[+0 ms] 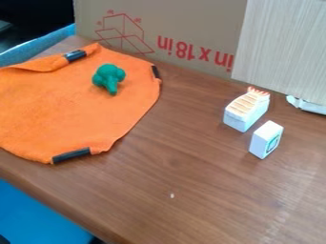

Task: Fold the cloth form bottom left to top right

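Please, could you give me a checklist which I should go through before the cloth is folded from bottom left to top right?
1. Cloth lies on the table: ok.
2. Cloth is flat everywhere: not ok; its upper-left edge is turned over beside a black strip.
3. Nothing lies on the cloth: not ok; a green toy sits on its upper part and would probably be covered by the fold.
4. Whole left side of the cloth is visible: not ok; it runs past the picture's left edge.
5. White blocks are apart from the cloth: ok; both stand to its right.
6. Cloth is unstuck underneath: cannot tell.
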Controlling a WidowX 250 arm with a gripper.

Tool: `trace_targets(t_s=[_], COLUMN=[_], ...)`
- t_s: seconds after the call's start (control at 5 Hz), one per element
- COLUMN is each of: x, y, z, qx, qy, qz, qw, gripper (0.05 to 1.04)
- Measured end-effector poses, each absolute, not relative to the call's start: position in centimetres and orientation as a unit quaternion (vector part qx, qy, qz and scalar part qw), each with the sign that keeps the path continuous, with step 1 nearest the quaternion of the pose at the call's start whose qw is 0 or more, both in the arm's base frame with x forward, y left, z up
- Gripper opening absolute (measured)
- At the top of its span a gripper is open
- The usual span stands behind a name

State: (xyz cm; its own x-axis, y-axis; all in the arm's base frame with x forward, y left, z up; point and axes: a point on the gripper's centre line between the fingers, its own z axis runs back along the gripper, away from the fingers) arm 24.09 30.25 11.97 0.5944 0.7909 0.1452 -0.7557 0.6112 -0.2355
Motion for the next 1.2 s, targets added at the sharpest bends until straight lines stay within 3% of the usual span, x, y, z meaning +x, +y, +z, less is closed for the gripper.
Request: trace_targets(t_s=[0.2,0.8,1.2], x=[23.6,20.8,20.9], y=[30.6,30.9,31.7], z=[10.7,7.9,7.8], qx=[-0.058,-0.048,-0.025], qy=[-0.122,-0.148,-0.166], qz=[0.417,0.374,0.368], qw=[0.899,0.914,0.915], gripper=[1.001,1.001,1.001])
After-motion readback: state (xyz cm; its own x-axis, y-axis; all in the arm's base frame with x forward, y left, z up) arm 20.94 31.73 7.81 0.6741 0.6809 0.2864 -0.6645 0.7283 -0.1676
